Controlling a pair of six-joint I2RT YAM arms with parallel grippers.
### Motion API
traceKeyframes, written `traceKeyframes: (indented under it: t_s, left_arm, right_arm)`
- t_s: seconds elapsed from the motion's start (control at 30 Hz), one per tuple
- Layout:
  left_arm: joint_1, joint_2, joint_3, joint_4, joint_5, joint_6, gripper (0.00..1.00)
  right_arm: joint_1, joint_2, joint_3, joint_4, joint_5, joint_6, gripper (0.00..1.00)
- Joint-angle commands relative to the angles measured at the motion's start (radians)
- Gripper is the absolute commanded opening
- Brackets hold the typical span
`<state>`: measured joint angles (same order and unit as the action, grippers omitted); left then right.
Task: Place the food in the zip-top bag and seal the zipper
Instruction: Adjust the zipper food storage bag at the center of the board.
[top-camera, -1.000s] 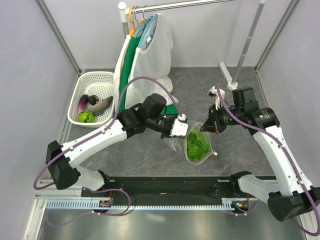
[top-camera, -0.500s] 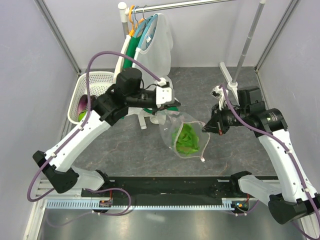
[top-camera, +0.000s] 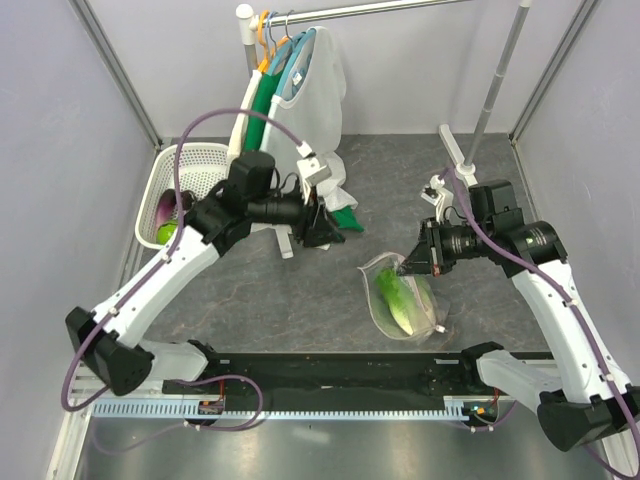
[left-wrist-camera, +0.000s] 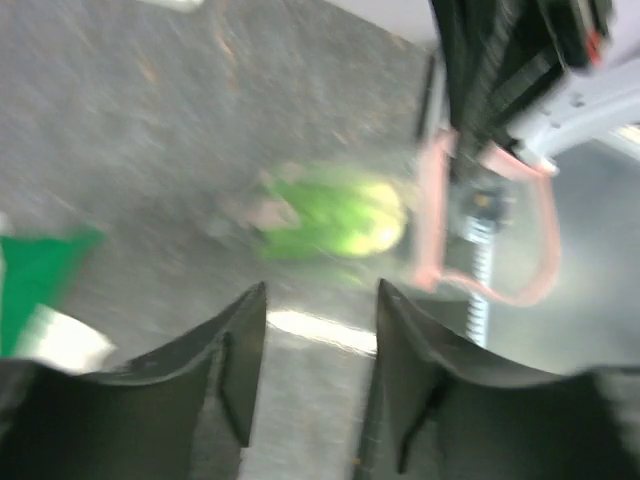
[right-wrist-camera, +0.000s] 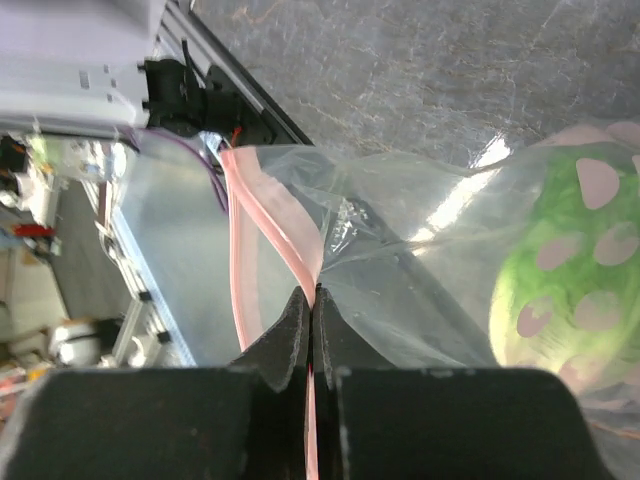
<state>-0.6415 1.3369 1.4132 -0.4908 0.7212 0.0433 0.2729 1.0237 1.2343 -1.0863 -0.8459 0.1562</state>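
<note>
Zip-top bag (top-camera: 425, 318) hangs in the air from the right gripper in front of the right arm. The lettuce head (top-camera: 398, 295) is inside it, green showing through the dotted film. The mouth faces the left arm, and the pink zipper (right-wrist-camera: 270, 225) is parted into two strips.

Right gripper (right-wrist-camera: 312, 300): fingers pressed together, pinching one zipper strip and holding that lip up off the worktop. Left gripper (left-wrist-camera: 315, 330): fingers spread and empty, hanging well apart from the bag, near the hem of the hanging clothes.

Judgement: the food is bagged, so sealing the zipper comes next.
- The right gripper should keep its pinch high and steady so the strips can be lined up. (The film is slack, and a dropped lip would sag out of line.)
- The left should grip the free lip at the mouth to close the zipper, not the raised strip.
- I cannot see the pale vegetable; the left arm covers part of the basket.

Surroundings: the white mesh garment (top-camera: 315, 90) and the green cloth (top-camera: 345, 218) hang between basket and bag, so they could snag on the left gripper. The rack post (top-camera: 490, 90) stands behind the right arm.
</note>
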Motion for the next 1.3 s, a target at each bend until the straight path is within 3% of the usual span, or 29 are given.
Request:
traceKeyframes:
  t_s: [0.0,0.17,0.2,0.23,0.5,0.57,0.6,0.67,0.7,0.8,0.87,1.1,1.13,1.17,1.2,1.27]
  left_arm:
    - [-0.014,-0.192,-0.243,0.061,0.058,-0.299,0.59]
    - [-0.026,-0.262,-0.333,0.135,0.029,-0.393,0.87]
    - [-0.035,-0.259,-0.32,0.135,0.009,-0.408,0.9]
    - [-0.068,-0.255,-0.309,0.13,-0.065,-0.414,0.99]
    - [-0.262,-0.101,-0.173,0.042,-0.354,-0.506,1.0]
    - [-0.264,-0.047,-0.101,-0.029,-0.414,-0.52,0.88]
    - [-0.262,0.018,-0.074,-0.061,-0.439,-0.519,0.73]
    - [-0.259,0.082,0.007,-0.139,-0.497,-0.504,0.62]
    - [-0.253,0.102,0.018,-0.173,-0.5,-0.494,0.48]
    - [-0.235,0.104,0.038,-0.18,-0.502,-0.452,0.17]
    - [-0.233,0.079,0.073,-0.184,-0.494,-0.395,0.04]
    - [-0.199,0.013,0.182,-0.262,-0.399,-0.203,0.02]
    - [-0.192,0.005,0.182,-0.279,-0.384,-0.183,0.11]
    - [-0.182,-0.014,0.173,-0.279,-0.365,-0.181,0.26]
    - [-0.158,-0.03,0.167,-0.273,-0.312,-0.183,0.64]
    - [-0.135,-0.083,0.161,-0.249,-0.301,-0.226,0.99]
  right_arm:
    - [-0.015,0.013,-0.013,0.158,0.036,0.184,0.0]
    - [-0.029,0.01,-0.067,0.334,0.096,0.431,0.0]
    - [-0.029,0.01,-0.07,0.379,0.108,0.498,0.0]
    - [-0.029,0.013,-0.067,0.388,0.12,0.515,0.0]
    - [-0.031,0.041,-0.076,0.46,0.117,0.674,0.0]
    - [-0.031,0.036,-0.073,0.462,0.099,0.671,0.0]
    - [-0.031,0.029,-0.075,0.459,0.088,0.666,0.0]
    - [-0.031,0.015,-0.082,0.46,0.082,0.651,0.0]
    - [-0.031,0.001,-0.09,0.456,0.085,0.645,0.0]
    - [-0.031,-0.031,-0.114,0.424,0.108,0.599,0.0]
    - [-0.031,-0.048,-0.111,0.364,0.14,0.522,0.0]
    - [-0.031,-0.065,-0.01,0.151,0.337,0.18,0.0]
    - [-0.031,-0.071,-0.007,0.135,0.323,0.169,0.0]
    - [-0.032,-0.08,-0.004,0.114,0.309,0.163,0.0]
    - [-0.031,-0.088,-0.009,0.111,0.295,0.169,0.0]
    - [-0.031,-0.106,-0.018,0.118,0.262,0.18,0.0]
